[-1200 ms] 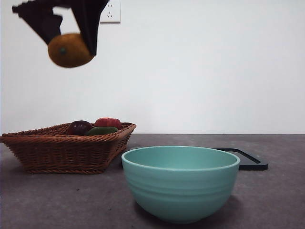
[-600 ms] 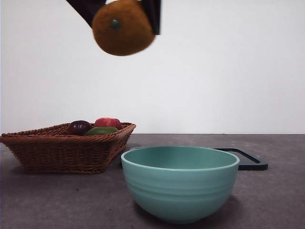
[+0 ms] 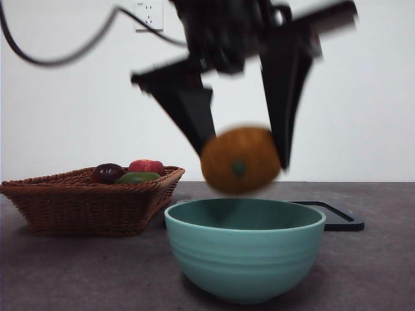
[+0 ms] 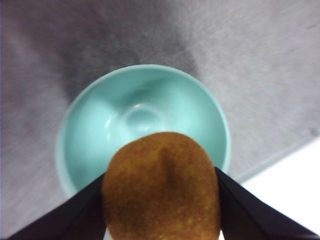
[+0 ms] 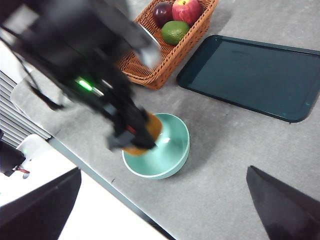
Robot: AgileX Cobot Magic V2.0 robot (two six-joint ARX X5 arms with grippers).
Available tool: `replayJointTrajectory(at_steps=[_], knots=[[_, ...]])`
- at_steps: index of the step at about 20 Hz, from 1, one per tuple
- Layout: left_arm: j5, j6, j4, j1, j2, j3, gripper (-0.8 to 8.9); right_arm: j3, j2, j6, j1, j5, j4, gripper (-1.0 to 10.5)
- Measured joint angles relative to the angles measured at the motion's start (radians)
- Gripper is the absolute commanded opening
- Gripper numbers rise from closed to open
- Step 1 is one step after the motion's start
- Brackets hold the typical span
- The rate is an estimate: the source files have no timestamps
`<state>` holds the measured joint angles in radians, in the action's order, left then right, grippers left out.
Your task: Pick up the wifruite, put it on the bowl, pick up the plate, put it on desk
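We see the left pincer (image 3: 241, 152) as two flat, matte black jaws tapering to blunt tips below a bulky black wrist block. A thin black cable (image 3: 58, 55) loops away from it. A small green light (image 5: 84, 84) glows on the dark arm housing.

The left end effector (image 3: 241, 155) hangs at the top middle, jaws pinching tight. The right end effector (image 5: 165, 210) waits, jaws wide.
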<state>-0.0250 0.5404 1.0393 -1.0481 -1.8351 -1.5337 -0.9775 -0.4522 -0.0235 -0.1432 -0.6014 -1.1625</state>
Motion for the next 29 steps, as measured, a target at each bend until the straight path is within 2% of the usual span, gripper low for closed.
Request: replayJointTrajectory(at_steps=[6, 14, 18, 24, 27, 29], knots=[[0.0, -0.03, -0.041, -0.002, -0.137, 0.003, 2.14, 0.0, 0.0, 0.0, 0.0, 0.0, 0.0, 5.6], [0.0, -0.066, -0.047, -0.001, -0.179, 0.003, 2.23, 0.0, 0.0, 0.0, 0.0, 0.0, 0.0, 5.6], [0.0, -0.084, -0.041, -0.001, -0.179, 0.001, 3.86, 0.0, 0.0, 0.0, 0.0, 0.0, 0.0, 5.6], [0.013, -0.117, -0.024, -0.002, -0.133, -0.028, 5.05, 0.0, 0.0, 0.0, 0.0, 0.0, 0.0, 5.6], [0.03, -0.132, -0.01, -0.001, -0.037, -0.038, 5.12, 0.0, 0.0, 0.001, 0.0, 0.0, 0.0, 5.6], [0.03, -0.14, 0.012, -0.002, 0.048, -0.042, 5.83, 0.0, 0.0, 0.001, 0.0, 0.0, 0.0, 5.6]])
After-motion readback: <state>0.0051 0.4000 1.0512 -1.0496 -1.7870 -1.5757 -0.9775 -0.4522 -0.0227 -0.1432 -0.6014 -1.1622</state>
